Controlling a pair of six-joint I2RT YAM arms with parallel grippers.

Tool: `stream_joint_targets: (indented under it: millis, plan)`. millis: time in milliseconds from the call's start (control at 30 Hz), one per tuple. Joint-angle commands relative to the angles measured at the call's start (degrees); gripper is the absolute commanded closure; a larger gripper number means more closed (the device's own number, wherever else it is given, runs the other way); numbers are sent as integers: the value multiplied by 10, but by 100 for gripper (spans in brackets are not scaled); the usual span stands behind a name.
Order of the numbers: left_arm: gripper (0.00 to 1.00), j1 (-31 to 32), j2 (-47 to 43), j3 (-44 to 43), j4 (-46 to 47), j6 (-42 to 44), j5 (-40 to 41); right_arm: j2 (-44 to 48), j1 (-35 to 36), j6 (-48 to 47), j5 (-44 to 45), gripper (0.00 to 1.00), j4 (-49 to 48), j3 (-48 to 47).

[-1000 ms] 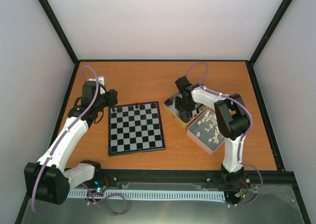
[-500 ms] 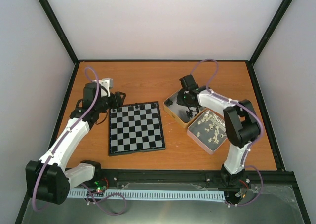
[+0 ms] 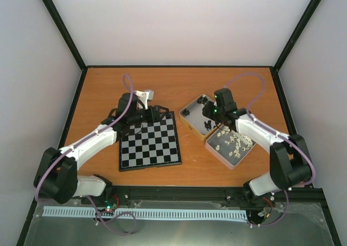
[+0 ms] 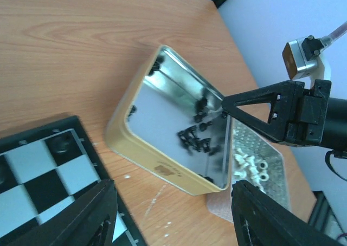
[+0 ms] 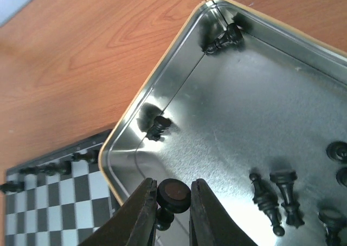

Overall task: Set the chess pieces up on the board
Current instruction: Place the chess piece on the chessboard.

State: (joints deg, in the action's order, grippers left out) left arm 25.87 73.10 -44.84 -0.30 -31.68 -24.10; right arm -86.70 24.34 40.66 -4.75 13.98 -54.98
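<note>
A black piece [image 5: 173, 193] is pinched by right gripper [image 5: 172, 208] above the tin [image 4: 157, 164], presumably for transfer; left gripper [image 4: 173, 186] is held spread, empty, beside the tin, likely to take the piece.

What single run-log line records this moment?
right gripper: shut on small black plastic chess piece; above shallow silver metal tin; left gripper: open, empty

Close beside the right tool [image 5: 173, 202] and its pinched chess piece [image 5: 173, 194], tin wall [image 5: 146, 99]. Left of that, bare bench [image 5: 70, 78], open. Over the far right corner of the board [image 5: 59, 219], left tool [image 3: 158, 113], jaws apart, blocking.
</note>
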Motion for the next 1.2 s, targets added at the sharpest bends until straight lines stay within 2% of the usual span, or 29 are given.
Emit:
stream_joint_targets:
  millis: [0, 233, 567, 833, 1033, 1167]
  plan:
    - [41, 31, 36, -4, 108, -61, -37, 67, -25, 69, -61, 83, -67, 48]
    - [41, 84, 73, -15, 181, -75, -22, 129, -45, 165, -142, 83, -106, 95]
    - [41, 112, 124, -16, 282, -67, -54, 146, -50, 272, -222, 83, -141, 122]
    - [44, 170, 157, -49, 267, -9, 39, 136, -49, 384, -291, 83, -204, 159]
    - [55, 171, 181, -61, 279, -15, 43, 130, -49, 441, -320, 83, -246, 185]
    - [57, 173, 187, -53, 281, -17, 41, 130, -49, 480, -331, 83, -276, 200]
